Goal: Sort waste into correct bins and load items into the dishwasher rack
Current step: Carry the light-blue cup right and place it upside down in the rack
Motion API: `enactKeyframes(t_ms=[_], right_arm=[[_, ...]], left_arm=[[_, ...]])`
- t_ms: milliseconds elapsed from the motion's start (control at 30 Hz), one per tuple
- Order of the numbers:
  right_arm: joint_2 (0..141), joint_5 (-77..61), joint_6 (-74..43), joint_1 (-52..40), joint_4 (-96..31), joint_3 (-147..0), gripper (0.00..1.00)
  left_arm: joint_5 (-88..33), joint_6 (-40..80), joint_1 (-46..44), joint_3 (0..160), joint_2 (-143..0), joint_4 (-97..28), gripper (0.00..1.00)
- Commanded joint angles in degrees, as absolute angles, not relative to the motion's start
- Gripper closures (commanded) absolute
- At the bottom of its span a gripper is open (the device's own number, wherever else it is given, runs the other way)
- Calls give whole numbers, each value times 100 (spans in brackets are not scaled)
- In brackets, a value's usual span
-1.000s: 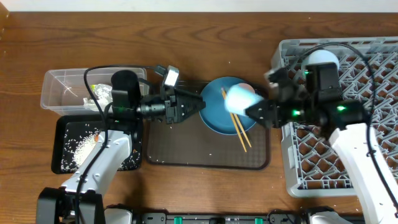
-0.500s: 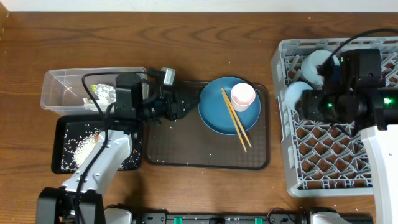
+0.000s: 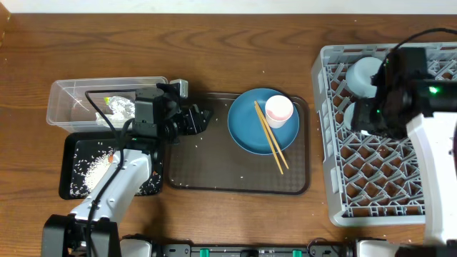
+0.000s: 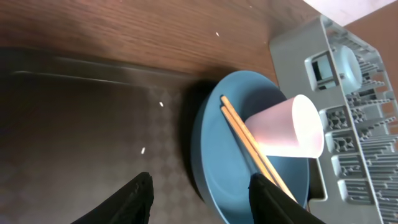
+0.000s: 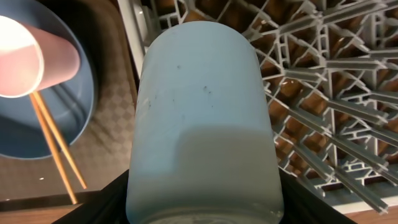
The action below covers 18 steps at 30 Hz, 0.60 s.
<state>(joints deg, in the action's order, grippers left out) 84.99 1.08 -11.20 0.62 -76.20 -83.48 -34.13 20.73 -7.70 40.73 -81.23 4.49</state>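
Note:
My right gripper (image 5: 202, 208) is shut on the small light-blue cup (image 5: 202, 112) and holds it over the left part of the grey dishwasher rack (image 3: 385, 178). A light-blue bowl (image 3: 364, 71) sits in the rack's far left corner. On the brown tray lies the dark-blue plate (image 3: 250, 128), with the pink cup (image 3: 279, 111) standing and the wooden chopsticks (image 3: 271, 139) on it. My left gripper (image 3: 200, 116) hovers open and holding nothing over the tray's left end, facing the plate (image 4: 236, 155). The clear tub (image 3: 71, 100) holds the wrapper (image 3: 120, 107). The black tray (image 3: 86, 185) holds rice (image 3: 93, 168) and the carrot (image 3: 112, 155).
The brown serving tray (image 3: 214, 168) lies between the bins and the rack, with a few stray rice grains on it. The rack's left wall (image 5: 134, 25) stands just right of the serving tray. Bare wooden table runs along the far side.
My right arm has carried the light-blue cup from over the plate rightward to over the rack. My left gripper has drawn back to the left, toward the tub.

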Motion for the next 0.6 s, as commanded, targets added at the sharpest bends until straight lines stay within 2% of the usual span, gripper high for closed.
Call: enactKeyframes(t_ms=[0,567], right_arm=[[8742,191,-1017,110,-7614,-8427,80],[9164,128,-1020,110,-7896,-8420,82]], left_arm=[[-3253,2018,-768,4108,-8145,451,48],[-3253,2018,-768,4108,-8145,429,47]])
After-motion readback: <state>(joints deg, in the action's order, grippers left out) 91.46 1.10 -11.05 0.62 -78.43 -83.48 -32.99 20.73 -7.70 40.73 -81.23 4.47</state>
